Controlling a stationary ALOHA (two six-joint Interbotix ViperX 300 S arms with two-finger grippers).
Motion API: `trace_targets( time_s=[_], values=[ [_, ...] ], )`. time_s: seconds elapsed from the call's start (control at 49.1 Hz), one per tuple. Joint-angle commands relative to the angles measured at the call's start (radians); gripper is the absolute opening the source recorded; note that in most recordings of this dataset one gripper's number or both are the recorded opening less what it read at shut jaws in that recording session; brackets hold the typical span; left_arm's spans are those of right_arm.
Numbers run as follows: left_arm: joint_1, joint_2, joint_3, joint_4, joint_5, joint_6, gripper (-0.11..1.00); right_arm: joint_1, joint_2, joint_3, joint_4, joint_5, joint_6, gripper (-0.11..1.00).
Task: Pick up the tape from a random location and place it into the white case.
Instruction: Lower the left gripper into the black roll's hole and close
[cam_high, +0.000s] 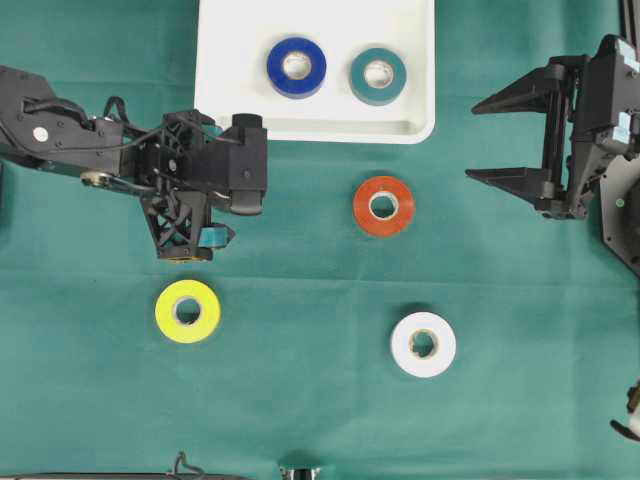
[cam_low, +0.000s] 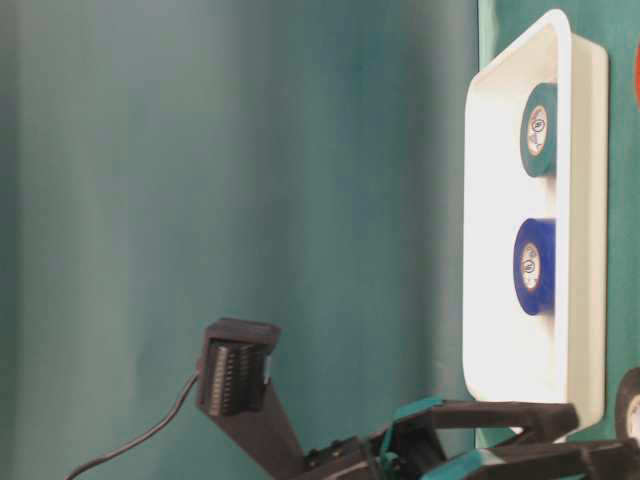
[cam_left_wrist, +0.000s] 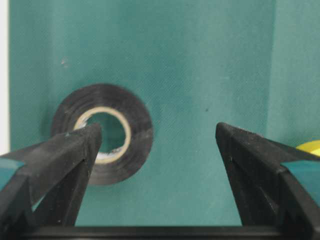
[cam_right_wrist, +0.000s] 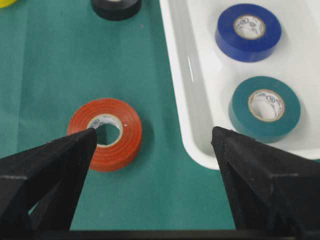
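Currently — tape rolls: six | in white case (cam_high: 315, 125): two — outside: four

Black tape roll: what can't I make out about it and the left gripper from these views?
- Overhead: the black tape roll is hidden under the left gripper.
- Left wrist: open fingers cover the roll's lower left; height above it unclear.
- Table-level: the gripper is cut off by the bottom edge.

The white case (cam_high: 230, 100) takes up the table's far edge, its raised rim a barrier. Cloth between the red roll (cam_high: 383, 206), white roll (cam_high: 423, 344) and yellow roll (cam_high: 187, 311) lies open. The left arm (cam_high: 190, 170) overhangs the left-middle.
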Motion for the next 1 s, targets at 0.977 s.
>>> trace_targets(
  time_s=[0.977],
  values=[
    [0.026,0.133,0.035,0.003,-0.115,0.002,0.99,-0.002,0.002,-0.014,0.002,-0.009,0.0,0.9]
  ],
)
